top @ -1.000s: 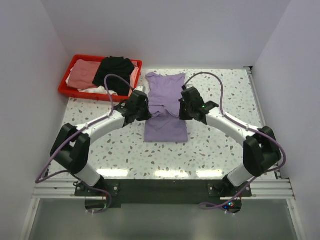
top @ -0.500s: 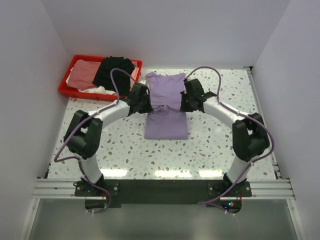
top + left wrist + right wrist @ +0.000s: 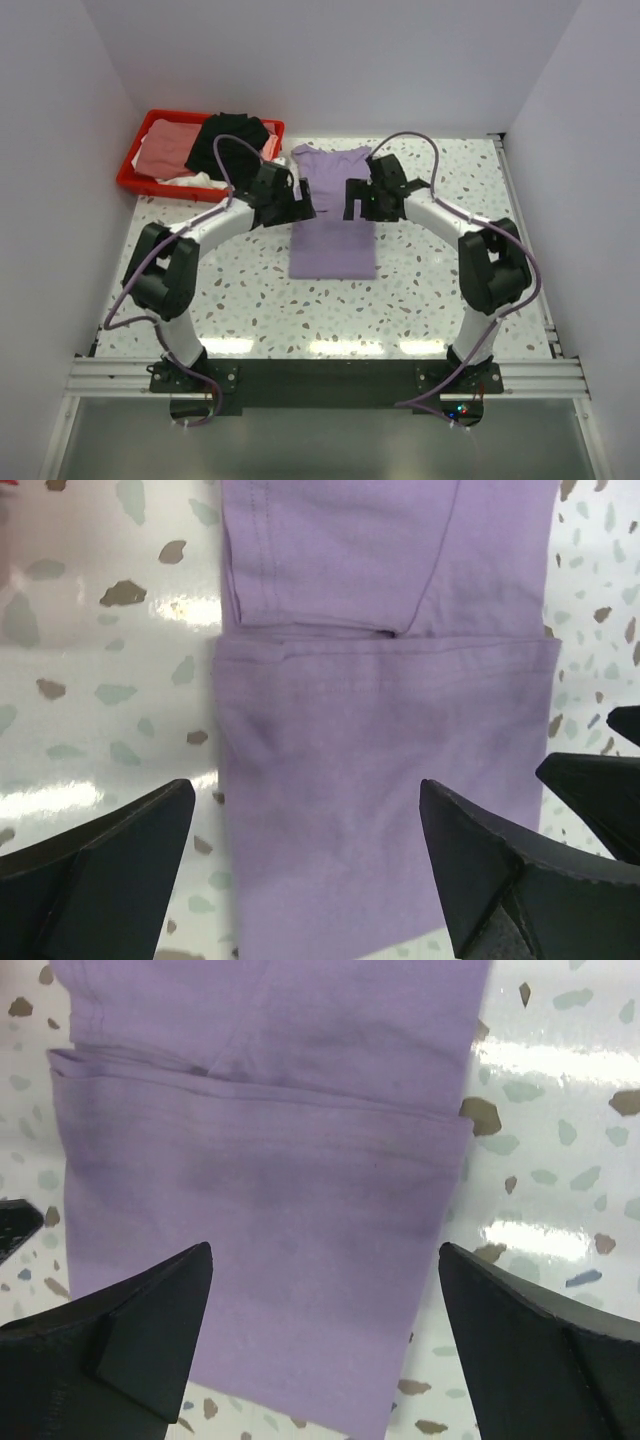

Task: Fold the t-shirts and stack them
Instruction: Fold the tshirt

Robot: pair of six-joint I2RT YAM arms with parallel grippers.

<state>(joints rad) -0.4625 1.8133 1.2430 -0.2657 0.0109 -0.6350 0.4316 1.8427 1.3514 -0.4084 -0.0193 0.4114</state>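
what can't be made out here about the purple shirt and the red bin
- Top external: both arms cover a band across the purple t-shirt.
- Top external: a black garment overlies the pile in the red bin; how many shirts it holds cannot be told.
- Left wrist: the shirt runs off the top and bottom edges; the left fingers hide a corner.
- Right wrist: the top edge cuts the shirt; the right fingers hide a corner.

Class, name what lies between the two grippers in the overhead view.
The purple t-shirt, partly folded, spans the gap between the left gripper and right gripper, clearest in the top view.
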